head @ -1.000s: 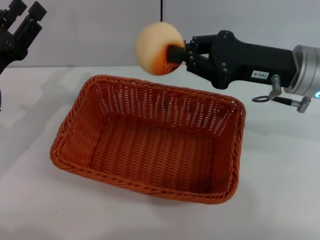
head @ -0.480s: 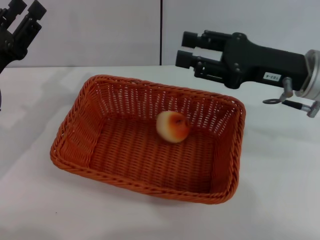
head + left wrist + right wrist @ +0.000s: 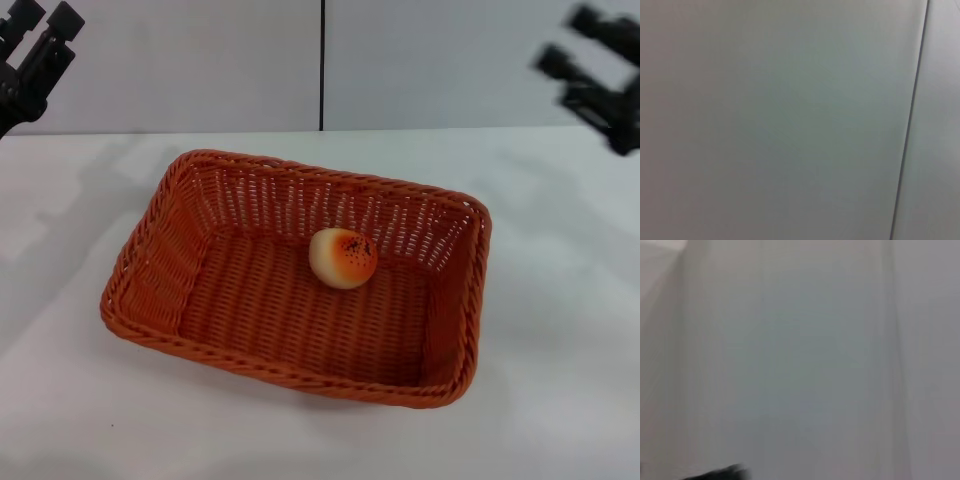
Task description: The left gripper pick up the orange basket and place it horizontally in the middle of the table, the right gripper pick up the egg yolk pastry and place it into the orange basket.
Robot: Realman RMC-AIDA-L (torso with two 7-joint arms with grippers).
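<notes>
A white table [image 3: 560, 400] fills the lower part of the head view. Behind it stands a pale grey wall [image 3: 200, 60] with 1 thin dark vertical seam [image 3: 322, 60].

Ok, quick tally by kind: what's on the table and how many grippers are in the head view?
Orange basket: 1
Egg yolk pastry, lying inside the basket: 1
Grippers: 2, left gripper and right gripper, both raised clear at the upper corners
Total: 4
</notes>
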